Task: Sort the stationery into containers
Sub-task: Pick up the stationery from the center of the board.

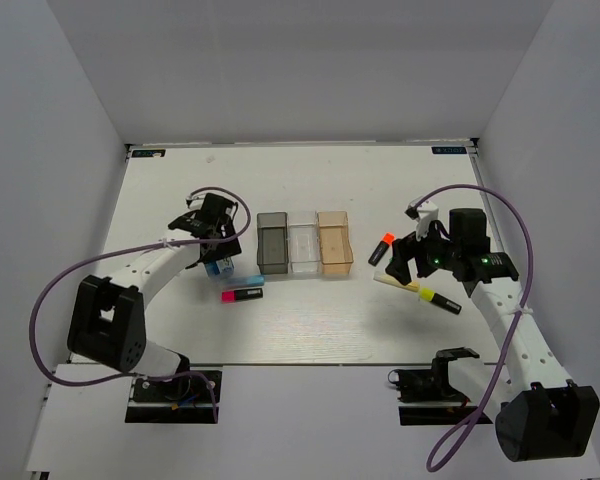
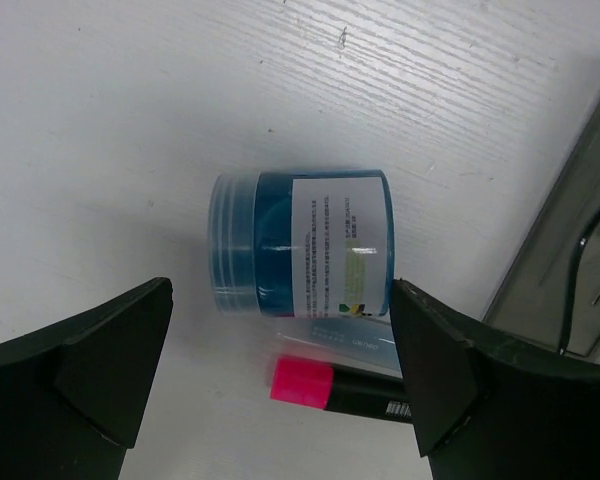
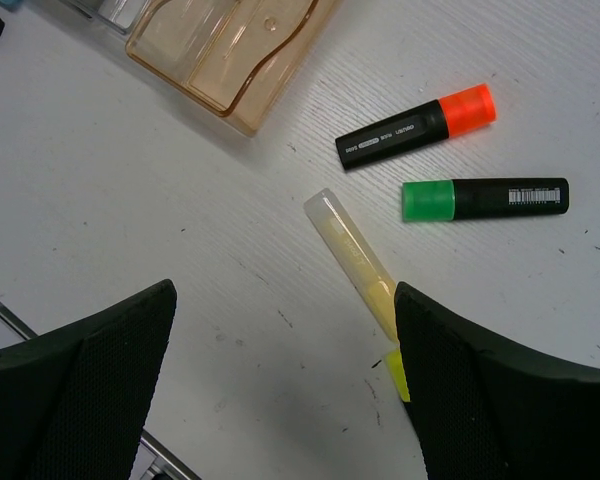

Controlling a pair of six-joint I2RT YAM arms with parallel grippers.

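Both claws spread wide and empty, flanking three bins on the white table (image 1: 310, 180).
The left wrist view shows the left gripper (image 2: 280, 350) framing a stubby blue tub (image 2: 300, 245), white-labelled and on its side, touching a light-blue stick (image 2: 340, 335) beside the pink highlighter (image 1: 242, 294). Mid-table stand the smoky grey bin (image 1: 272, 242), clear bin (image 1: 303, 243) and orange-tan bin (image 1: 334, 243). Only the right wrist view shows the green highlighter (image 3: 485, 198), beside the orange highlighter (image 3: 415, 127); the translucent pale-yellow stick (image 3: 350, 245) slants under the right gripper (image 3: 280, 340).

white wood-grain table (image 1: 310, 180), closed in by pale grey walls (image 1: 300, 60) along far, left and right edges; small dark label (image 1: 146, 153) at its far left corner.
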